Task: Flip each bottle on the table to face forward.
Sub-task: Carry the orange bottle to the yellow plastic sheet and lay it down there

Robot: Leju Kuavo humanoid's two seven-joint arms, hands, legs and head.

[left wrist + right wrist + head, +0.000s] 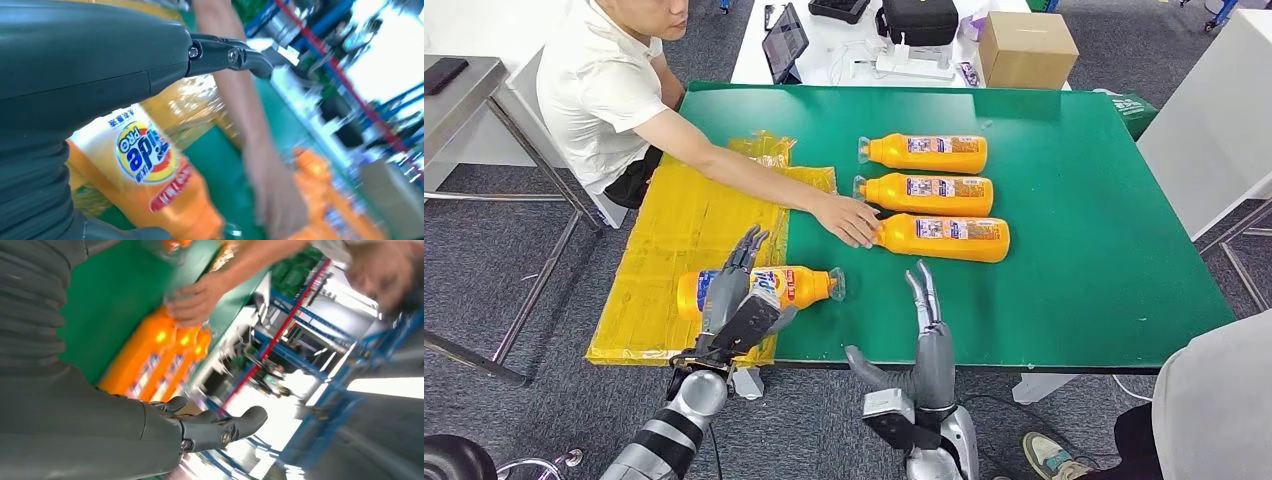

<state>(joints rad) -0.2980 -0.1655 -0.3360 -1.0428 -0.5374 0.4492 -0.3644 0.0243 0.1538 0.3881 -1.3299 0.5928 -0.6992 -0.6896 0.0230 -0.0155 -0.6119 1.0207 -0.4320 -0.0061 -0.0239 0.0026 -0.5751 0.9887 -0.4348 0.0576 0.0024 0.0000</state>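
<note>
Bottles are the subject here, four orange ones lying on their sides. In the head view, three lie in a column on the green table, caps to the left: the far bottle, the middle bottle and the near bottle of the column, each with a blue-and-white label facing up. A fourth bottle lies at the near left, cap to the right, its body on the yellow mat and its cap end over the green surface. The left hand is open above this bottle, clear of its body; it does not grip it. The right hand stands apart to the right at the near table edge, fingers extended and holding nothing. A person at the far left reaches an arm across the mat, and the person's hand rests on the cap end of the near bottle of the column. A cardboard box and a tablet sit on a white table beyond.

The left wrist view shows the fourth bottle's front label, white with a round yellow-and-orange logo, beneath the hand's dark fingers.

The right wrist view, blurred, shows the right hand's fingers straight and apart, and the column of bottles beyond.
</note>
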